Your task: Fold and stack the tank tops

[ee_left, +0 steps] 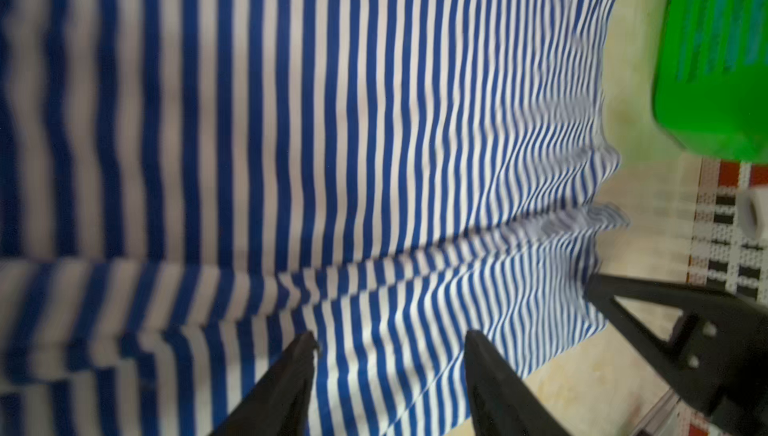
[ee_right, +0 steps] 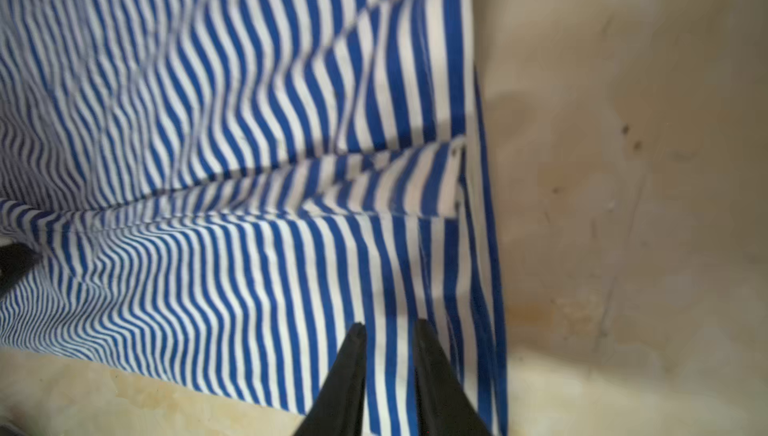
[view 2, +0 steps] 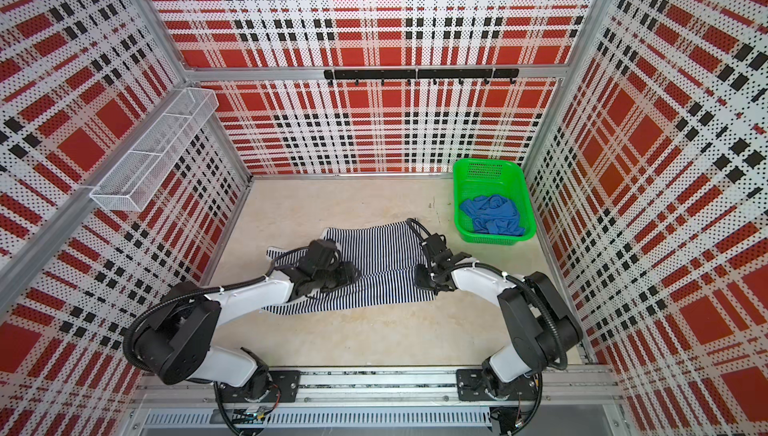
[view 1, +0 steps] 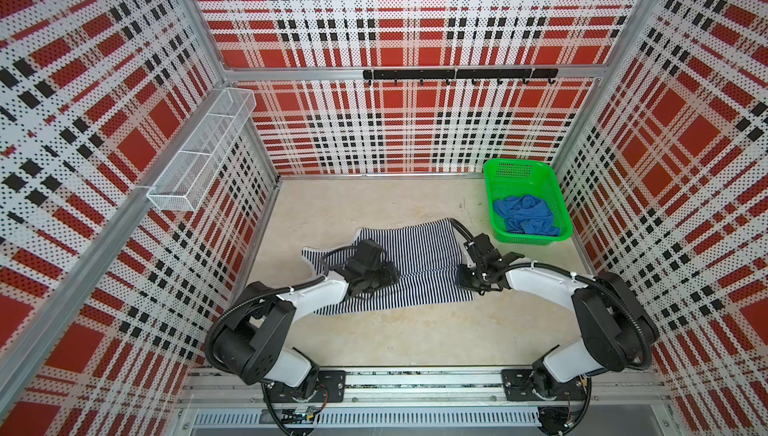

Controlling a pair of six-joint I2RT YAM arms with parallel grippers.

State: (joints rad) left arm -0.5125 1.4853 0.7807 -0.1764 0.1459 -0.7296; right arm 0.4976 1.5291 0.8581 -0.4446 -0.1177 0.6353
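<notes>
Two black parallel grippers are hanging low over one garment. The left gripper (ee_left: 390, 336) is standing with its jaws well apart, and only flat cloth is showing in the gap. It is hovering over the left-centre of the thin navy-and-white striped cloth tank top (view 1: 419, 255). The right gripper (ee_right: 390, 325) is showing a narrow gap between its fingertips; stripes are visible through it and no cloth is pinched. It is sitting just inside the top's right-hand straight edge.

The striped top is lying flat on the beige tabletop (view 1: 415, 330), near the middle. Its long axis is running left to right in both top views, with the cut-out shoulder end pointing left and the straight hem pointing right. A lengthwise crease is running from gripper to gripper, and the stripes are crossing it.

Farther back on the right, the green plastic mesh basket (view 1: 528, 241) is sitting near the striped top's far right corner, not touching it. The plain royal blue cloth tank top (view 1: 523, 214) is lying crumpled inside, in the basket's near half.

Farthest off, a white wire-mesh shelf (view 1: 199, 147) is hanging on the left wall and a black hook rail (view 1: 457, 74) is running along the back wall.
</notes>
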